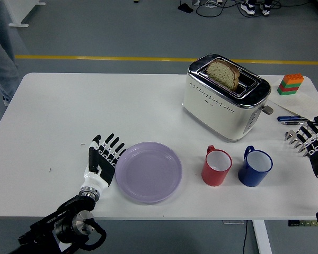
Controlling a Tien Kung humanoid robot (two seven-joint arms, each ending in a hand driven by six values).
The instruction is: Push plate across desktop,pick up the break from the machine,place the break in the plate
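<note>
A lilac plate [148, 171] lies near the table's front edge, left of centre. My left hand [103, 156] stands flat against the plate's left rim, fingers straight and open, holding nothing. A slice of brown bread [223, 74] sticks up from a slot of the cream and chrome toaster [225, 98] at the back right. My right hand [310, 138] hovers at the table's right edge with fingers spread, well clear of the toaster.
A red mug [217, 165] and a blue mug [255, 167] stand in front of the toaster, right of the plate. Stacked toy bricks [290, 84] and pens [291, 119] lie at the far right. A person's leg [2, 47] shows at the top left.
</note>
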